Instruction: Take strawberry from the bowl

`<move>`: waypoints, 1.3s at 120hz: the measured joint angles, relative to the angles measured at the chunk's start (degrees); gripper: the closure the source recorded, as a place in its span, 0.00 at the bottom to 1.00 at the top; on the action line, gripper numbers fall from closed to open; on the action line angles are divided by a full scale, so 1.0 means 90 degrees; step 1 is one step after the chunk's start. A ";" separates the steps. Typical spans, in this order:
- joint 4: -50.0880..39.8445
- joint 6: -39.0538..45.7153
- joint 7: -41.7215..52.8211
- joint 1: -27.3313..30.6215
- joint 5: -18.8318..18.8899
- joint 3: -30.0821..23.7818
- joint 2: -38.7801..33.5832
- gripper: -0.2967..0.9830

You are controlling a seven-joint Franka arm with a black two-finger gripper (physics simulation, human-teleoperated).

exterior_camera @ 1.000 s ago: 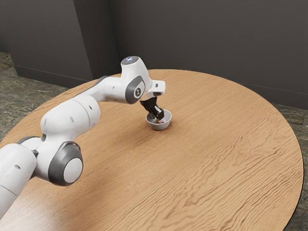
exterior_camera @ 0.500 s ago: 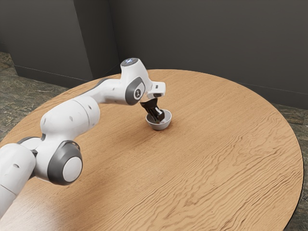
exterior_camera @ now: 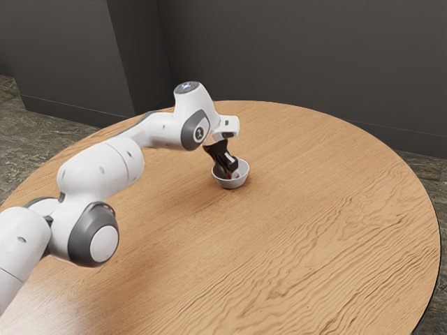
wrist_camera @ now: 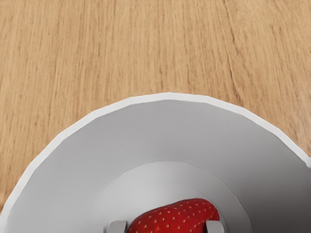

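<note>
Wrist view: the tool (exterior_camera: 231, 172) is partly open, its two tips touching the strawberry (wrist_camera: 172, 217) from both sides. The strawberry sits between them, inside the bowl (wrist_camera: 165, 131).

The hand (exterior_camera: 232, 170) reaches down into the bowl (exterior_camera: 231, 185), whose rim (wrist_camera: 167, 97) and sloping sides bar the way sideways; the passage is up through its mouth. Inside, there is room between the strawberry (wrist_camera: 172, 218) and the sides. The arm (exterior_camera: 105, 171) takes up the exterior view's left; open surface (exterior_camera: 314, 216) spreads toward its right.
</note>
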 joint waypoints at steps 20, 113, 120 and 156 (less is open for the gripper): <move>-0.0164 -0.0021 -0.0017 -0.0026 0.0046 -0.0001 -0.0314 0.77; -0.1069 -0.0011 -0.0075 -0.1101 0.0113 -0.0680 -0.0703 0.78; -0.1069 -0.0003 -0.0079 -0.1104 0.0112 -0.0714 -0.0669 0.78; -0.1341 0.0008 -0.0010 -0.1094 -0.0037 -0.0918 -0.0828 0.43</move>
